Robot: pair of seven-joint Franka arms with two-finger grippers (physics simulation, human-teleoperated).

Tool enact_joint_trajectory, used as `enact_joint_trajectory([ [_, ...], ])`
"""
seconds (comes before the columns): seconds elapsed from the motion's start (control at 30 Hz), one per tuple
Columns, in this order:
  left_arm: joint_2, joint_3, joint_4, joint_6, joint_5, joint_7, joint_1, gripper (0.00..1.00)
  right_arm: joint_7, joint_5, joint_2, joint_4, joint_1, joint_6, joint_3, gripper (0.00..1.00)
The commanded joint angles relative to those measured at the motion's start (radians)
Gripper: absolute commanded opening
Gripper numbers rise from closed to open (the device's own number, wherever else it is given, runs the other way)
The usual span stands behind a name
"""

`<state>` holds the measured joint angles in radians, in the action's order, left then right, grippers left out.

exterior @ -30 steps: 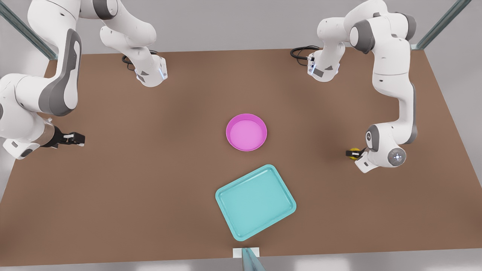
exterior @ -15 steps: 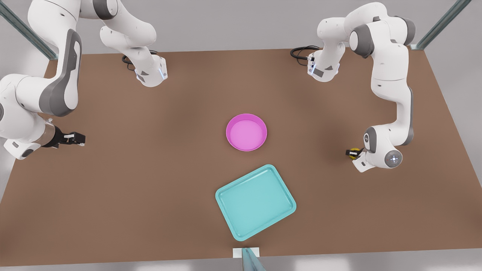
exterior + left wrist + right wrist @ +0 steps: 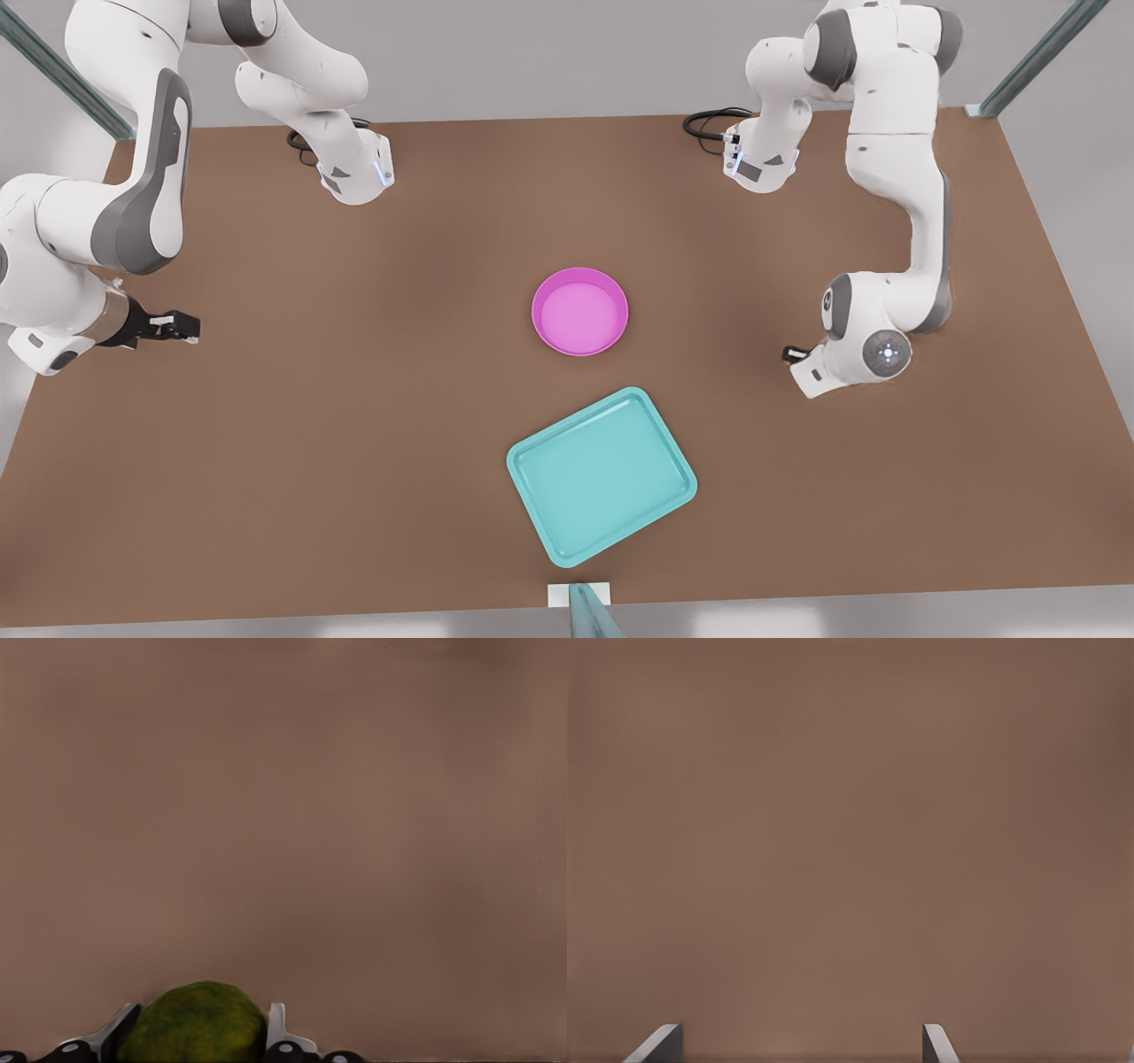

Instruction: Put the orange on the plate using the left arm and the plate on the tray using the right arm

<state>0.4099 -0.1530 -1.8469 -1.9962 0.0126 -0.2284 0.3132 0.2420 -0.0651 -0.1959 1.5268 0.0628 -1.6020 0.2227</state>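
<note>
Leftward across the front view goes the left gripper (image 3: pixel 793 354) compared with a second ago, carrying its load toward the plate (image 3: pixel 579 311); the right gripper (image 3: pixel 182 326) has not budged. And the orange (image 3: pixel 193 1024) is firmly in hand: the left wrist view shows it pinched between the two fingers (image 3: pixel 276 1026), with bare table (image 3: pixel 354 425) ahead of it; in the front view the wrist hides the fruit. So we are in the carry, step one of two, by my reading; the grasp is done, the drop is not. Ahead of the left gripper, well apart, sits the plate, nothing in it; the tray (image 3: pixel 601 476) lies near the plate, off to one side of the carry line, also bare. Over on the front view's left the right gripper waits with its fingers (image 3: pixel 663 1043) spread, nothing between them, plate well apart. Next up, I'd say: keep travelling until the orange hangs over the plate's middle, come down low, then let go gently; a round fruit could roll out over that rim if dropped from high. Only after that does the right arm get its turn with the plate.
</note>
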Motion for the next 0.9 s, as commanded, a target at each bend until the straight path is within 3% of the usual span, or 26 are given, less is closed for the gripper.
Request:
enact_joint_trajectory([
  [0.0, -0.062, 0.001, 0.005, 0.256, 0.013, 0.432, 0.134, 0.6, 0.003, 0.001, 0.001, 0.0, 0.0, 0.001, 0.001, 1.0],
  [0.03, -0.06, 0.01, 0.053, 0.339, 0.02, 0.52, 0.225, 0.6, 0.003, 0.001, -0.002, 0.0, 0.0, 0.001, 0.001, 1.0],
  [0.2, 0.088, 0.012, 0.244, 0.346, 0.164, 0.837, 0.609, 0.6, 0.005, 0.001, -0.002, 0.0, 0.0, 0.001, 0.001, 1.0],
  [0.3, 0.147, 0.104, 0.288, 0.336, 0.162, 0.905, 0.641, 0.61, 0.003, 0.001, -0.004, 0.0, 0.0, -0.001, 0.001, 1.0],
  [0.57, 0.196, 0.087, 0.285, 0.172, 0.162, 0.936, 0.638, 0.62, 0.002, 0.001, -0.004, 0.0, 0.002, -0.001, 0.001, 1.0],
  [0.87, 0.216, 0.081, 0.285, 0.14, 0.161, 0.931, 0.612, 0.63, 0.002, 0.001, -0.01, 0.0, 0.0, -0.001, 0.001, 1.0],
])
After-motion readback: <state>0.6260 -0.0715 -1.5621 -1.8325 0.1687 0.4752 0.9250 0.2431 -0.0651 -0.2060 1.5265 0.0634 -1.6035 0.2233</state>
